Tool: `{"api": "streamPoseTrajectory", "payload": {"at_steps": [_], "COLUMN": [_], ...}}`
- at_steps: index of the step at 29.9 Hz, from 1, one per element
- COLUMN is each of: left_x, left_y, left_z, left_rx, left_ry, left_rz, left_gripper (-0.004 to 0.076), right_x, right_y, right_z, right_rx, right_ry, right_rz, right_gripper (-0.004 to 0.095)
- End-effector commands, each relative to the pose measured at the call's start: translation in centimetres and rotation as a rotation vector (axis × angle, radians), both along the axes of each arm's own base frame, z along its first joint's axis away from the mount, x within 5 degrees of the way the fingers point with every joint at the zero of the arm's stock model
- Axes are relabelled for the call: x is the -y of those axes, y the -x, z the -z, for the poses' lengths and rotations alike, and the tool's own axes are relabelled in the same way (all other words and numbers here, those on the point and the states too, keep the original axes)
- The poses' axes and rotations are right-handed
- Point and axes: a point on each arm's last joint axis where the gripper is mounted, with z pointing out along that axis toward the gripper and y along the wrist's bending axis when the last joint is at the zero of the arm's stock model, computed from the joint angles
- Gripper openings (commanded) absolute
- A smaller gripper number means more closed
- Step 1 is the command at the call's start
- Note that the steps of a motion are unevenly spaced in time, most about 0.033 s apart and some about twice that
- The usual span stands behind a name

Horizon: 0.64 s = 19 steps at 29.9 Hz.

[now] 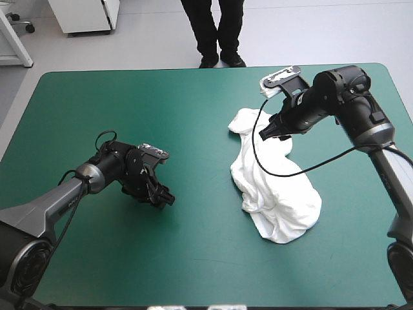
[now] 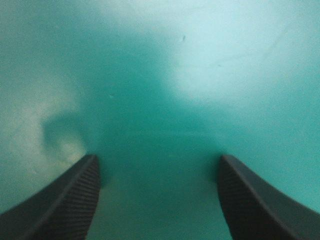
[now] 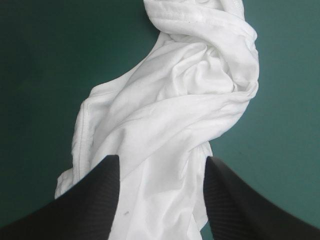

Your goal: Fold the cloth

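The table (image 1: pixel 129 97) under its teal-green cover filled most of the high view, and most of that cover lay bare. The T-shirt (image 1: pixel 274 194) was on the right half of the table, a long crumpled white heap. It ran from a narrow twisted end toward the far edge down to a broader bunched mound nearer the robot. No part of it was spread flat or folded.

The right arm reached in from the right side and bent over the far part of the heap. The right gripper (image 1: pixel 266 134) pointed down at the narrow end of the T-shirt. In the right wrist view the right gripper (image 3: pixel 160 160) had its black fingers (image 3: pixel 95 200) standing well apart, so it was open and holding nothing. The T-shirt (image 3: pixel 170 125) filled the gap between them and stretched on ahead of the gripper in twisted folds, with a seamed edge showing along one side. Whether the fingertips touched the cloth could not be told.

The left arm lay low over the left half of the table. The left gripper (image 1: pixel 166 199) sat close to the cover, well apart from the T-shirt. In the left wrist view the left gripper (image 2: pixel 157 160) was open too, its fingers (image 2: pixel 65 200) spread wide. Only bare teal-green cover showed between and ahead of them, with the gripper's shadow on it.
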Motion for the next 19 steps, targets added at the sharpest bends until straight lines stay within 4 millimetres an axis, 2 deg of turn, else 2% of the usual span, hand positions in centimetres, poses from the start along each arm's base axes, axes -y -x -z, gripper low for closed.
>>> {"api": "streamPoseTrajectory", "payload": {"at_steps": [1,19], "left_x": [0.05,0.00], "left_y": [0.15,0.09], "left_z": [-1.20,-1.36], "left_rx": [0.017,0.028], "left_ry": [0.018,0.008], "left_rz": [-0.010,0.015], "left_gripper": [0.0494,0.0494], "right_x": [0.38,0.43], "right_y": [1.15,1.13], "right_z": [-2.45,-2.45], "right_rx": [0.090,0.092], "right_ry": [-0.031,-0.025], "right_rz": [-0.006,-0.005], "right_gripper": [0.0486,0.0486]}}
